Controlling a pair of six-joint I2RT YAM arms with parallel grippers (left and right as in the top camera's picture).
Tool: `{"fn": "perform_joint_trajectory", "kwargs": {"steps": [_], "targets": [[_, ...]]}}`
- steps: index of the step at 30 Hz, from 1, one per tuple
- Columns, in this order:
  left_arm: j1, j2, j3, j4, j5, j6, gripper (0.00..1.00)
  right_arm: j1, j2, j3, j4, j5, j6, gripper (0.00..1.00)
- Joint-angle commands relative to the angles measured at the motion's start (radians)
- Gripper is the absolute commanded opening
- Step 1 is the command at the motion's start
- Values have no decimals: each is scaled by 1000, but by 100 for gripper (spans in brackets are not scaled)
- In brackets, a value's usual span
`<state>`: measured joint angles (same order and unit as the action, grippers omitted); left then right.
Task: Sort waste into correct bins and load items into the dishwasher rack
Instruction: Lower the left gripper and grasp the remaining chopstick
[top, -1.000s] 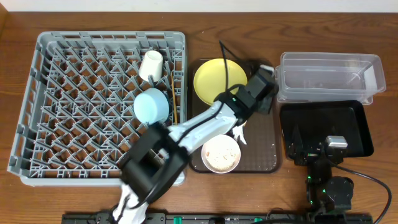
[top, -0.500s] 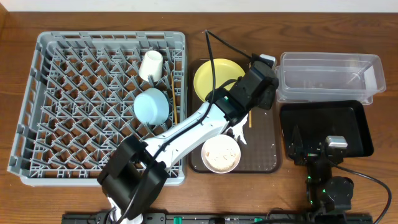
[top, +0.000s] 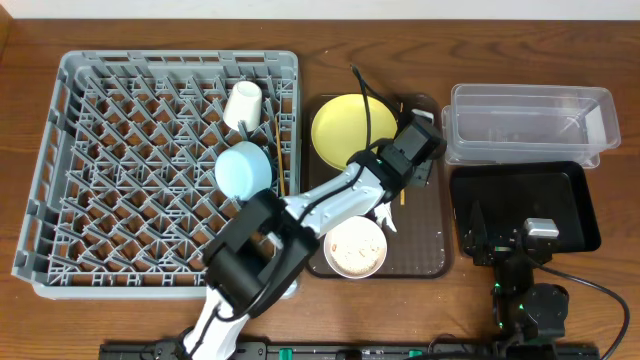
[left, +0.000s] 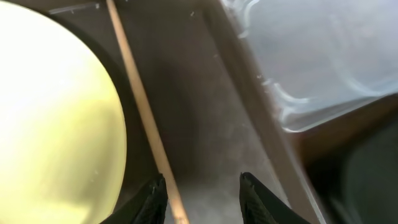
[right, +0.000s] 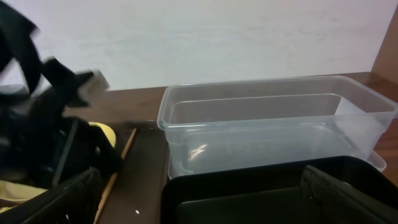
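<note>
Picking up the chopstick (left: 144, 115) seems in hand: it lies on the brown tray (left: 211, 124) just right of the plate (left: 56, 124), between the left gripper's (left: 204, 202) part-spread, empty fingers, which next must drop, pinch it and carry it left to the rack (top: 180, 62); the right gripper (right: 202, 196) rests wide open.

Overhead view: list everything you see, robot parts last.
dishwasher rack: one, grey, left side
brown tray: one, brown, centre
cup: one, cream, in rack
bowl: one, light blue, in rack
chopsticks: two, wooden, one in rack, one on brown tray
plate: one, yellow, on brown tray
small bowl: one, white, on brown tray
crumbs: several, beige, in small bowl
tissue: one, white, on brown tray
black tray: one, glossy black, right side
tub: one, clear, behind black tray
left arm: over brown tray, jaws open
right arm: by black tray, jaws open
</note>
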<state>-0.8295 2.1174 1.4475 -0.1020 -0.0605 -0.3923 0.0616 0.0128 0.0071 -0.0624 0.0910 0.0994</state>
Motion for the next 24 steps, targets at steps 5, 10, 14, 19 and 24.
{"fn": "perform_joint_trajectory", "kwargs": {"steps": [5,10,14,19,24], "targets": [[0,79,3,56,-39,6,41,-4,-1,-2,-2,13,12,99],[0,99,3,80,-39,6,41,-4,-1,-2,-2,13,12,99],[0,121,3,84,-55,6,41,-4,-2,-2,-2,13,12,99],[0,132,3,86,-72,6,40,-4,-1,-2,-2,13,12,99],[-11,132,3,69,-52,0,25,-4,-1,-2,-2,13,12,99]]}}
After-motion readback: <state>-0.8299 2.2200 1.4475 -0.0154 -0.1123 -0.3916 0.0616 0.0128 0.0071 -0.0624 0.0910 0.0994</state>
